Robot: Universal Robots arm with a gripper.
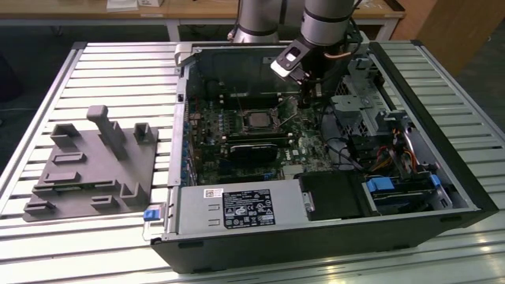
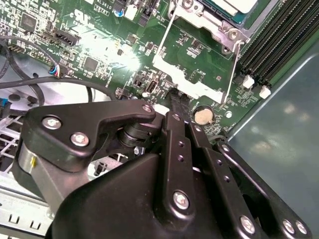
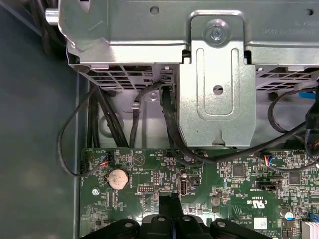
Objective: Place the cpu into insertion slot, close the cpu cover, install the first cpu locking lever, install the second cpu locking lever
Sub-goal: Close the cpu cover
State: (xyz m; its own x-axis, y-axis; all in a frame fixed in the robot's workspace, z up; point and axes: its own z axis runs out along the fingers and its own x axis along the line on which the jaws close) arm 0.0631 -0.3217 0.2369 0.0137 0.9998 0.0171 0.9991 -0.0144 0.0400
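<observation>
The cpu (image 1: 257, 120), a dull grey square, lies in the insertion slot (image 1: 243, 120) on the motherboard inside the open computer case. Its pale top (image 2: 234, 4) also shows inside the slot's metal rim (image 2: 209, 17). The cpu cover (image 2: 192, 85), a silvery frame with a square window, is swung open away from the slot, with green board visible through the window. A thin wire lever (image 2: 232, 69) runs along one side of it. My gripper (image 2: 177, 98) is shut, and its black tips touch the cover's outer edge. In the exterior view the gripper (image 1: 311, 102) hangs just to the slot's right.
A coin battery (image 3: 118, 178) lies beside my fingertips (image 3: 171, 203). A metal drive cage (image 3: 214, 74) with black cables stands just beyond the board's edge. Memory slots (image 2: 279, 45) flank the slot. A black fan card (image 1: 256, 148) sits below it. A grey fixture plate (image 1: 87, 165) lies outside the case.
</observation>
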